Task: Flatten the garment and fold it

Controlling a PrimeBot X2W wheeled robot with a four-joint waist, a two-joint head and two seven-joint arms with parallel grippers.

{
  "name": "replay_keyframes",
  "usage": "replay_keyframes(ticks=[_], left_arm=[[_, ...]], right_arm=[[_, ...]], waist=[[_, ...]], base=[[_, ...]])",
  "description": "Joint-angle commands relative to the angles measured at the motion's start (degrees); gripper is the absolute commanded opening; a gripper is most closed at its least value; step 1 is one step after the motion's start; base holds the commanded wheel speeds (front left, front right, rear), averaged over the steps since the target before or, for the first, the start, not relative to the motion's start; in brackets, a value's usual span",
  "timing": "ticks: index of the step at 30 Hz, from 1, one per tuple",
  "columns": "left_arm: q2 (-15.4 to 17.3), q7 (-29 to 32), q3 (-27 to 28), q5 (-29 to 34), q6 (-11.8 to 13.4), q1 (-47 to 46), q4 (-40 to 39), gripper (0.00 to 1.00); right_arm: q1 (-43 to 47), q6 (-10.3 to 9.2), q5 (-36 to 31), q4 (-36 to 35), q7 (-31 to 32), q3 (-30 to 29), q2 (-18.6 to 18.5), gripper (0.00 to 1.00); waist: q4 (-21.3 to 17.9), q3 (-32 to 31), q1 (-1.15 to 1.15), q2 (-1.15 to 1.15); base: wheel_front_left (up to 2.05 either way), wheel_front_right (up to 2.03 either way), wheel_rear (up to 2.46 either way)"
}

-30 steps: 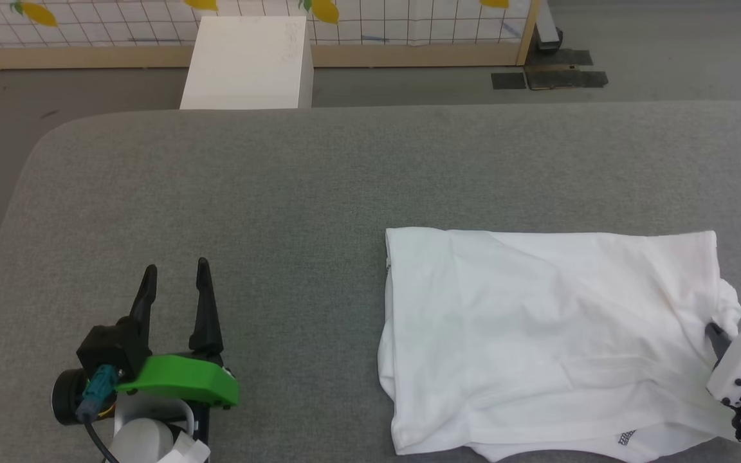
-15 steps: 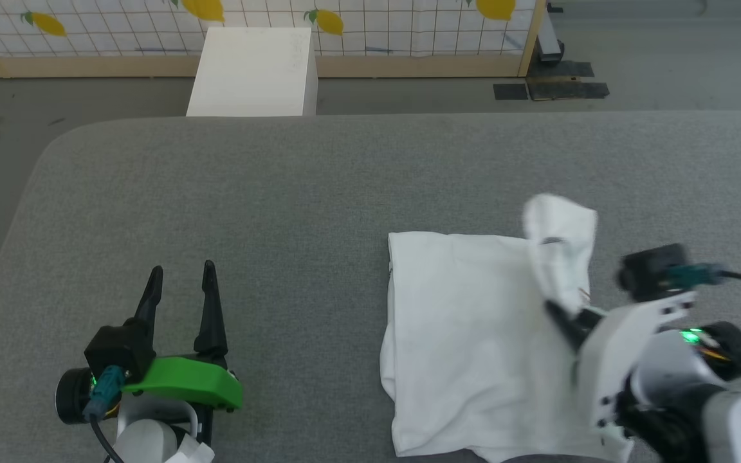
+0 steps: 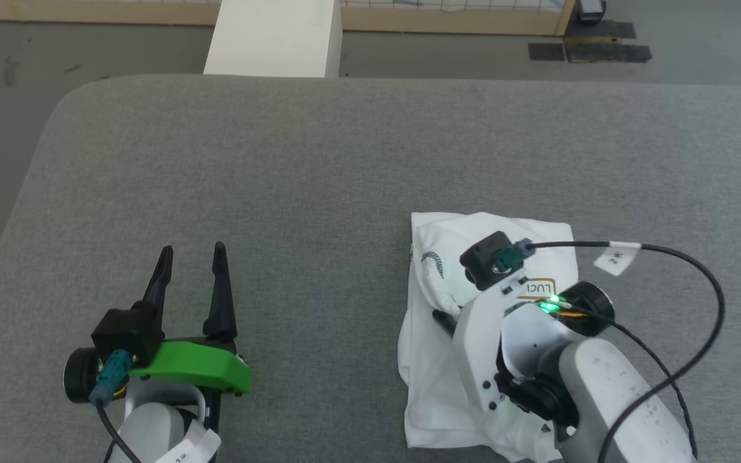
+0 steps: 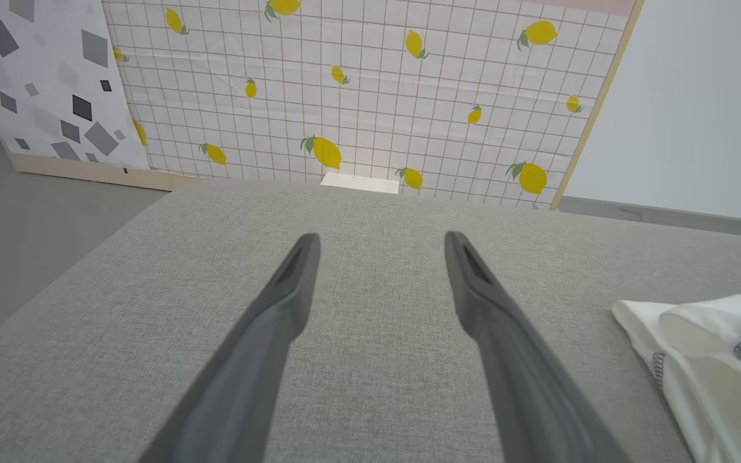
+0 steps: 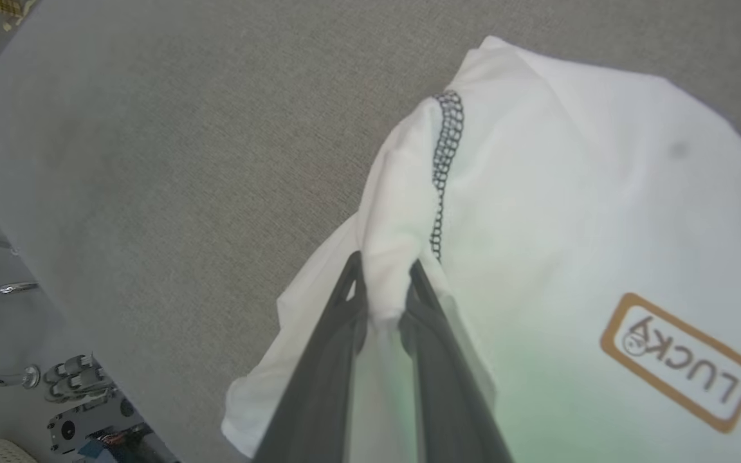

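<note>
Two tools are on view, and one is at work. The right tool has its fingers drawn nearly together, pinching a bunched fold of the garment just beside its grey-stitched seam. The garment lies on the right half of the grey desk, toward the near edge. It is doubled over on itself, so the "LUCKY" patch faces up on the upper layer. The pinched fold sits near the left edge of the pile; whether it touches the layer beneath cannot be told. The left tool has its fingers spread wide and holds nothing, resting over bare desk well apart from the cloth. A white box stands beyond the desk.

The step in hand is judged to be a crosswise fold, with the pinched edge meeting the opposite edge. The next move calls for setting that edge down square with the layer below. The fingers should then part and withdraw without dragging the cloth. The bunching at the pinch would likely need smoothing.
</note>
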Motion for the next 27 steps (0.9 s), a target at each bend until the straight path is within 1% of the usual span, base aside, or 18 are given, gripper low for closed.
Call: replay_keyframes(ticks=[1, 6, 7, 8, 9, 12, 14, 18, 20, 23, 24, 27], left_arm=[[-0.21, -0.27, -0.05, -0.35, 0.09, -1.28, -0.2, 1.0], [-0.23, -0.27, -0.28, -0.4, 0.43, -1.57, -0.33, 1.0], [-0.23, -0.27, -0.41, -0.46, 0.51, -1.55, -0.32, 1.0], [-0.23, -0.27, -0.52, -0.53, 0.59, -1.52, -0.31, 1.0], [-0.23, -0.27, -0.61, -0.62, 0.66, -1.47, -0.29, 1.0], [-0.24, -0.27, -0.8, -0.89, 0.7, -1.27, -0.11, 1.0], [-0.24, -0.27, -0.78, -1.04, 0.77, -1.12, -0.06, 1.0], [-0.24, -0.27, -0.56, -1.11, 0.72, -0.49, -0.22, 1.0], [-0.24, -0.27, -0.36, -1.1, 0.61, -0.09, -0.29, 1.0], [-0.24, -0.27, -0.16, -1.1, 0.5, 0.5, -0.41, 1.0], [-0.24, -0.27, -0.12, -1.13, 0.47, 0.6, -0.45, 1.0], [-0.24, -0.27, -0.11, -1.12, 0.56, 1.04, -0.65, 1.0]], right_arm=[[-1.6, -0.09, 0.68, 1.62, -0.8, 0.63, 0.29, 0.0], [-4.4, -0.09, 3.09, 9.06, -0.87, 2.59, 0.52, 0.01], [-4.65, -0.09, 3.73, 10.07, -0.79, 2.75, 0.54, 0.32], [-4.72, -0.09, 4.59, 10.55, -0.78, 2.93, 0.55, 0.78], [-4.71, -0.09, 5.68, 10.77, -0.85, 2.98, 0.56, 1.0], [-4.66, -0.09, 8.82, 9.14, -3.18, 2.92, 0.57, 1.0], [-4.2, -0.09, 11.43, 6.45, -6.08, 2.51, 0.57, 1.0], [-1.78, -0.09, 19.58, -1.16, -12.94, -0.08, 0.58, 1.0], [0.37, -0.09, 24.52, -4.93, -16.29, -3.18, 0.58, 1.0], [3.38, -0.09, 29.33, -8.8, -20.33, -8.76, 0.58, 1.0], [4.02, -0.09, 30.39, -9.3, -21.13, -10.11, 0.58, 1.0], [6.79, -0.09, 36.53, -9.37, -23.51, -16.46, 0.58, 1.0]], waist=[[1.05, 1.17, 0.0, 0.0], [1.39, 1.8, 0.0, 0.0], [1.39, 1.79, 0.0, 0.0], [1.36, 1.74, 0.0, 0.0], [1.28, 1.66, 0.0, 0.0], [0.7, 0.97, 0.0, 0.0], [0.12, 0.31, 0.0, 0.0], [-1.52, -1.31, 0.0, 0.0], [-2.59, -2.33, 0.0, 0.0], [-4.12, -3.49, 0.0, 0.0], [-4.45, -3.69, 0.0, 0.0], [-5.89, -4.41, 0.0, 0.0]], base=[[0.0, 0.0, 0.0], [0.0, 0.0, 0.0], [0.0, 0.0, 0.0], [0.0, 0.0, 0.0], [0.0, 0.0, 0.0], [0.0, 0.0, 0.0], [0.0, 0.0, 0.0], [0.0, 0.0, 0.0], [0.0, 0.0, 0.0], [0.0, 0.0, 0.0], [0.0, 0.0, 0.0], [0.0, 0.0, 0.0]])
